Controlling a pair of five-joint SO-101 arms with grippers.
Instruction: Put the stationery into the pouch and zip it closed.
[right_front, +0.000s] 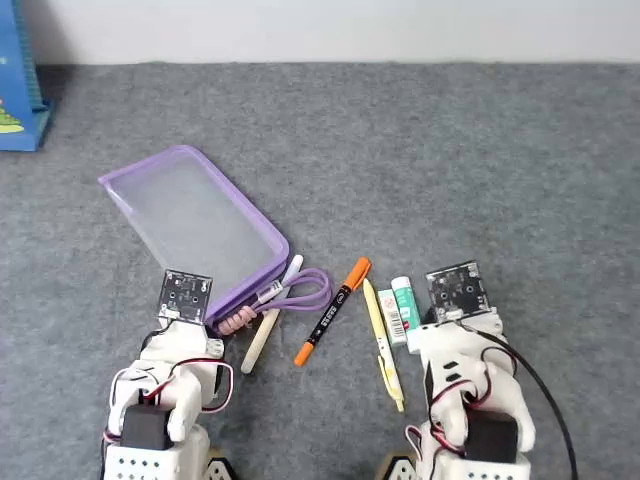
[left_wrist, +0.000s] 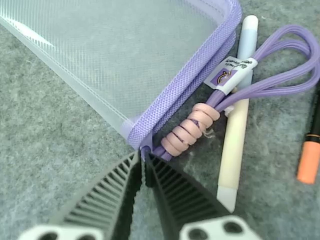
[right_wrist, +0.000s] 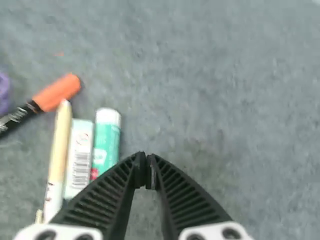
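Note:
A clear pouch (right_front: 195, 225) with purple edging lies flat on the grey mat, its purple cord loop (right_front: 310, 290) trailing beside it. In the left wrist view my left gripper (left_wrist: 144, 164) is shut, its tips right at the pouch (left_wrist: 125, 65) corner, next to a pink coil (left_wrist: 190, 130) on the cord. A cream pen (left_wrist: 235, 145) lies under the loop. The right gripper (right_wrist: 145, 172) is shut and holds nothing, just beside a green glue stick (right_wrist: 106, 140), an eraser (right_wrist: 80, 155) and a yellow pen (right_wrist: 57, 155). An orange-capped marker (right_front: 332, 310) lies between the two groups.
A blue box (right_front: 18, 80) stands at the far left corner by the white wall. Grey mat (right_front: 450, 160) stretches open to the right of the pouch. Both arm bases sit at the near edge.

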